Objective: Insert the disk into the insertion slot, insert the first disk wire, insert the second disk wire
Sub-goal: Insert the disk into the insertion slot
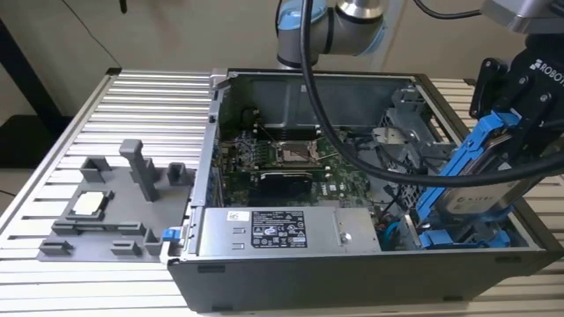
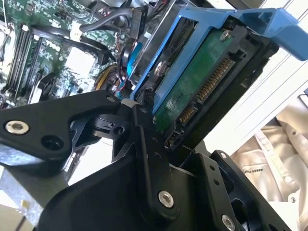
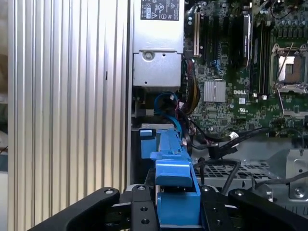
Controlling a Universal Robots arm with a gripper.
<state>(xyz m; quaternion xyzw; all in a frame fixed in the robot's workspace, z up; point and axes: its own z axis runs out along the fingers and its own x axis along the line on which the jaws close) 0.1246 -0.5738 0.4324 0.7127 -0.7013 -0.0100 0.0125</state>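
Note:
My gripper (image 1: 518,112) is shut on the disk (image 1: 483,193), a silver drive clipped in a bright blue carrier (image 1: 467,146). The disk hangs tilted, its lower end dipping into the insertion slot (image 1: 438,238) at the case's front corner on the exterior view's right, where blue plastic parts show. In the second wrist view the gripper (image 2: 175,139) clamps the disk's connector end, with the green circuit board (image 2: 197,82) facing the camera. The first wrist view looks along the blue carrier (image 3: 172,168) from the gripper (image 3: 175,204) down toward the case.
A grey power-supply box (image 1: 280,231) lies beside the slot, with the motherboard (image 1: 282,158) behind it. Loose black cables (image 3: 226,142) and a blue cable (image 3: 167,100) lie near the bay. A grey fixture (image 1: 115,205) sits on the ribbed table (image 1: 53,277).

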